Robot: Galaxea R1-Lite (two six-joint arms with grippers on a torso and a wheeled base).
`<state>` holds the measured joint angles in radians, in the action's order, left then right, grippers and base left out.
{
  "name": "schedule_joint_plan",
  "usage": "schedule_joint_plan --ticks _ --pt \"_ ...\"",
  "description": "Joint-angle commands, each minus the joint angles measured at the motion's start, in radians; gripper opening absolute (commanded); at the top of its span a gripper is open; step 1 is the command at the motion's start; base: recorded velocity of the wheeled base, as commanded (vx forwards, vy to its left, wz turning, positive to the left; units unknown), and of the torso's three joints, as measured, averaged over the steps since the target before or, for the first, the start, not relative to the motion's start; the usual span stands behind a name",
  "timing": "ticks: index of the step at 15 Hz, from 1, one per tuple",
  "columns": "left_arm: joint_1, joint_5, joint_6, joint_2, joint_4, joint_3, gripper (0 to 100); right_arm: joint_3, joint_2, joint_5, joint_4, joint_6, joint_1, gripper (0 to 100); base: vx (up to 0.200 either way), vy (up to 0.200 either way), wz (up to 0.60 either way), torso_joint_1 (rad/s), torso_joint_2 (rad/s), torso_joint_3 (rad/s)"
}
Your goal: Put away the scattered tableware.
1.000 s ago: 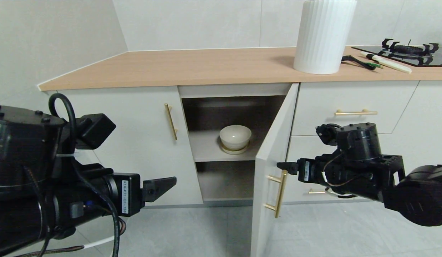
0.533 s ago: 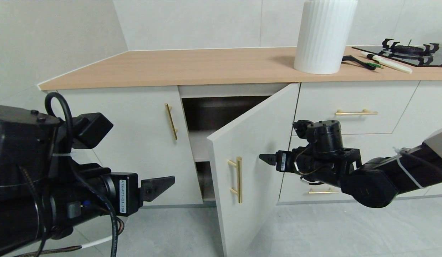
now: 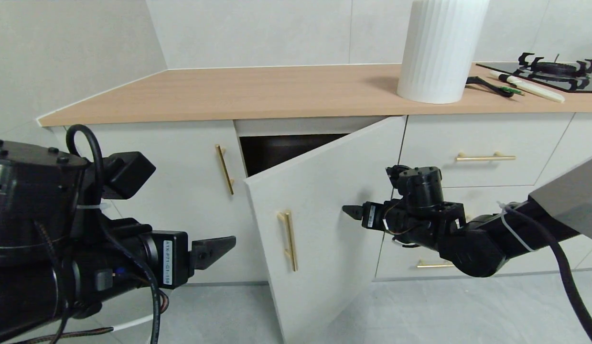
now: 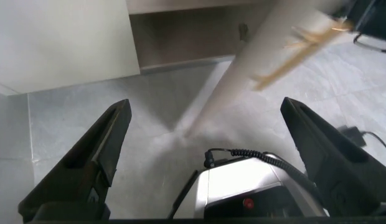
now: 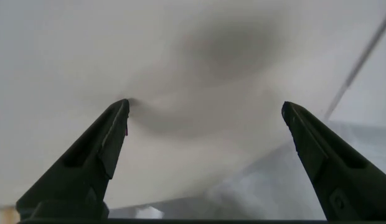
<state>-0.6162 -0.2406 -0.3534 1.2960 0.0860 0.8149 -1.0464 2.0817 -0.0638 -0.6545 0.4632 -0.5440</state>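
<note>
Cabinet door (image 3: 319, 215): stood partly open, hinged on its right, its free left edge swung out toward the near side; it covered most of the cupboard.
Cupboard opening (image 3: 281, 150): a dark gap showed above the door's top edge; what was on the shelf was hidden.
Door handle (image 3: 288, 240): a brass bar, upright near the door's left edge.
Right gripper (image 3: 350, 211): at the door's outer face, right of the brass bar and apart from it; fingers spread wide with nothing between them. The tips were at the panel, though firm contact could not be told.
Left gripper (image 3: 229, 243): low on the near left, well apart from the door, above the floor (image 3: 410, 310); fingers spread wide, holding nothing.
Left cupboard door (image 3: 181, 191): closed, just left of the opening.
Drawers (image 3: 487, 138): closed, right of the open door.
Countertop (image 3: 229, 91): carried a white ribbed container (image 3: 439, 52) on the right.
Black-handled utensil (image 3: 489, 86) and white utensil (image 3: 534, 88): lay on the countertop, right of the container, beside the stove (image 3: 556, 71).
</note>
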Motion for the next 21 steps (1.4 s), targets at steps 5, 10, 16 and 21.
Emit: schedule_joint_plan --ticks 5,10,16,21 --pt "0.001 0.000 -0.001 0.016 -0.002 -0.003 100 -0.053 0.049 -0.042 -0.017 0.041 0.001 100 0.000 0.000 0.00 0.000 0.00 0.000" --pt "0.000 0.000 -0.001 0.016 -0.002 -0.003 100 -0.182 0.138 -0.174 -0.019 0.100 0.001 100 0.000 0.000 0.00 0.000 0.00 0.000" --pt "0.000 0.000 -0.001 0.016 0.000 -0.005 100 -0.268 0.190 -0.264 -0.017 0.132 0.006 100 0.000 0.000 0.00 0.000 0.00 0.000" --pt "0.000 0.000 -0.001 0.017 0.000 -0.005 100 -0.350 0.250 -0.355 -0.010 0.132 0.029 100 0.000 0.000 0.00 0.000 0.00 0.000"
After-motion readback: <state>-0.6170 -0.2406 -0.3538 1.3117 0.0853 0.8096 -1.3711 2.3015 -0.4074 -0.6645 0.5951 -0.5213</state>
